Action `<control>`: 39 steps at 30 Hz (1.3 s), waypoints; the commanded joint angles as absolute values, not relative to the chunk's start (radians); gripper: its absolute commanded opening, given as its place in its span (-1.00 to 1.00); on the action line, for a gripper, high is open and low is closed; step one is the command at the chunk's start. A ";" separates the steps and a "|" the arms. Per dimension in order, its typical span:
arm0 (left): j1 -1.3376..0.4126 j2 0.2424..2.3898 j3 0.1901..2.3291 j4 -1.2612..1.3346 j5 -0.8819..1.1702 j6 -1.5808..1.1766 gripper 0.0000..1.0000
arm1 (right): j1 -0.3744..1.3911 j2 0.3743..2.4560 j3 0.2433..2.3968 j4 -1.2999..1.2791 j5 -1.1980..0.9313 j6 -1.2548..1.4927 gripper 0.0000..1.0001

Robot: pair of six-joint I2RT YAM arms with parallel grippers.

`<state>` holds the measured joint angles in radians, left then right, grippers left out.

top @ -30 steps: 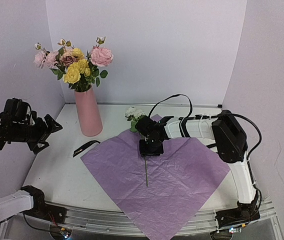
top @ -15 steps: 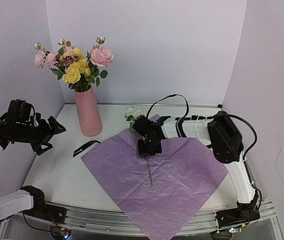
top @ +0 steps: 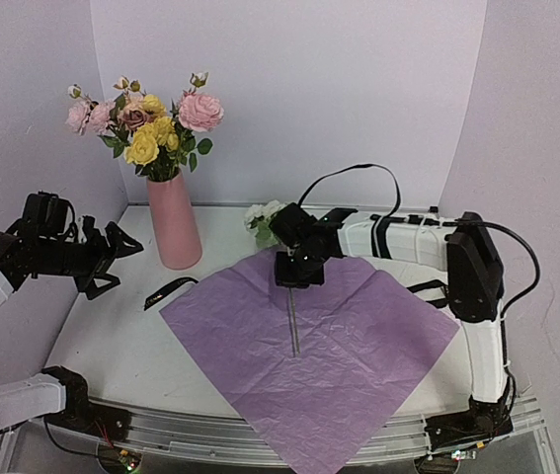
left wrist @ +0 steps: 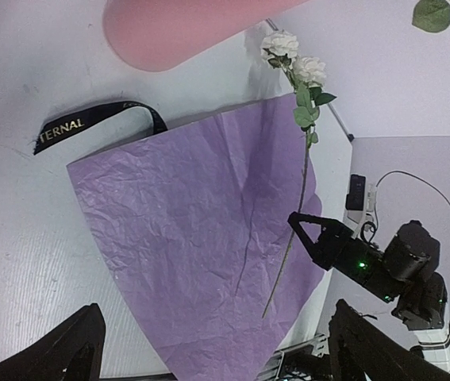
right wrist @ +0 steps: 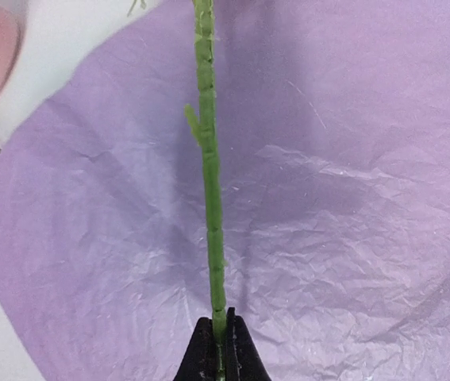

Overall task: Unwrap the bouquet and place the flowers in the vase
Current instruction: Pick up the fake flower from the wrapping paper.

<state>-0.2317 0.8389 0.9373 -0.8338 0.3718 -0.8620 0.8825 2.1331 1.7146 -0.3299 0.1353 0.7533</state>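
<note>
Now we are down to 1 stem. Most of the flowers (top: 151, 123) stand in the vase (top: 174, 222) at the back left of the table (top: 112, 336), so by our reckoning the task is nearly finished. The last cream flower (left wrist: 292, 55) is held just above the opened paper sheet (top: 339, 365), its 2 blooms past the sheet's far corner and its stem (right wrist: 209, 198) running back over the middle of the paper.

The right gripper (top: 292, 284) has its 2 fingers pressed together on that stem, pinching it about halfway along. We think the grip sits there so the flower balances and neither end droops while it is up. The wrist view shows the stem running straight out from the fingertips, with a soft shadow on the paper beside it. The stem has left the sheet.

The left gripper (top: 121, 262) hangs above the left side of the table with its claw spread wide and nothing in it. It is well apart from the vase and the paper. It looks parked there to keep the way to the vase open, and it is near enough to steady the vase if needed.

The black ribbon (top: 169, 291) lies loose between the vase and the paper's left corner, out of the way. The vase mouth is crowded, so threading in 1 more thin stem will need a careful, upright approach.
</note>
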 commanded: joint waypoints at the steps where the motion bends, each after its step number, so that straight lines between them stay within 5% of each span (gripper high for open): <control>1: -0.229 0.845 0.925 -0.711 0.452 -0.883 0.99 | 0.887 1.955 1.639 -0.324 0.117 0.789 -1.00; 10: -0.276 0.926 0.943 -0.574 0.502 -0.948 0.99 | 0.891 1.701 1.473 -0.255 0.116 0.808 -1.00; 25: -0.745 1.265 1.215 -0.324 0.262 -0.997 0.96 | 0.915 1.407 1.229 0.040 0.008 0.900 -1.00; 39: -0.847 1.410 1.491 -0.177 0.226 -0.971 0.74 | 0.923 1.244 1.156 0.280 -0.211 0.737 -1.00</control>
<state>-0.8386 1.4113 1.4282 -0.2929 0.2386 -0.9785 0.9166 1.3161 1.1830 0.1360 -0.1092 0.8158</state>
